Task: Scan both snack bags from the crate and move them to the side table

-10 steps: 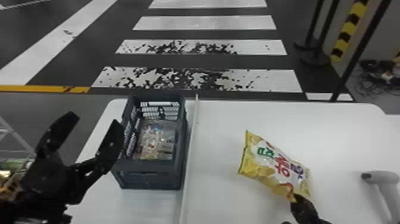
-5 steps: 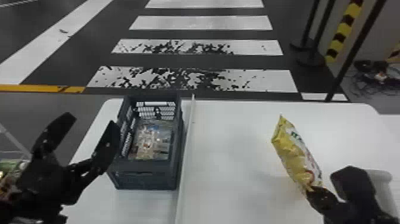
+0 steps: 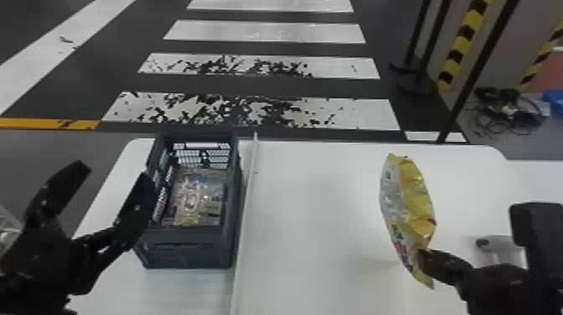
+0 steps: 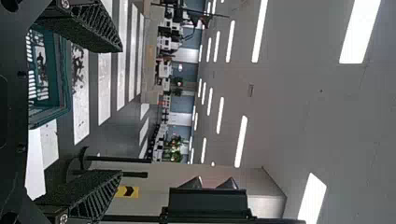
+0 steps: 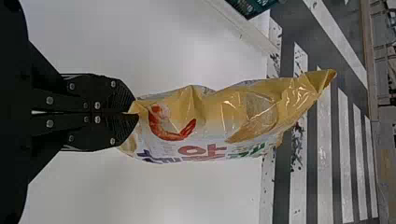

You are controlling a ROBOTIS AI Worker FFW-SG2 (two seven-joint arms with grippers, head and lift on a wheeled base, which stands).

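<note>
- Evidently the right gripper (image 5: 132,113) has the yellow snack bag (image 3: 412,209) by its near end, fingertips brought together on the crimped corner.
- From that pinch, the bag's long axis runs outward beyond the fingertips, its free end pointing to the far side and a little left as I watch from the room. It is tilted nearly edge-on to the head camera and seems raised above the white table (image 3: 318,209).
- A pale handheld device (image 3: 504,247), probably the scanner, lies right of the bag, by the right gripper. The bag's facing matters most: I judge scanning to be the step in hand, so the broad face with the barcode should be turned upward.
- Held by one corner, the soft bag may swing or twist, so I would expect a slow turn to suit it.
- Over at the left, the left gripper (image 3: 115,171) hangs beside the crate (image 3: 188,255), its fingers wide and holding nothing.
- Inside the crate are clear-wrapped packets (image 3: 197,201); I cannot tell whether the second snack bag is among them.
- Beyond the table's right edge is another white surface (image 3: 538,178), perhaps the side table. The right arm is the nearer one to it.
</note>
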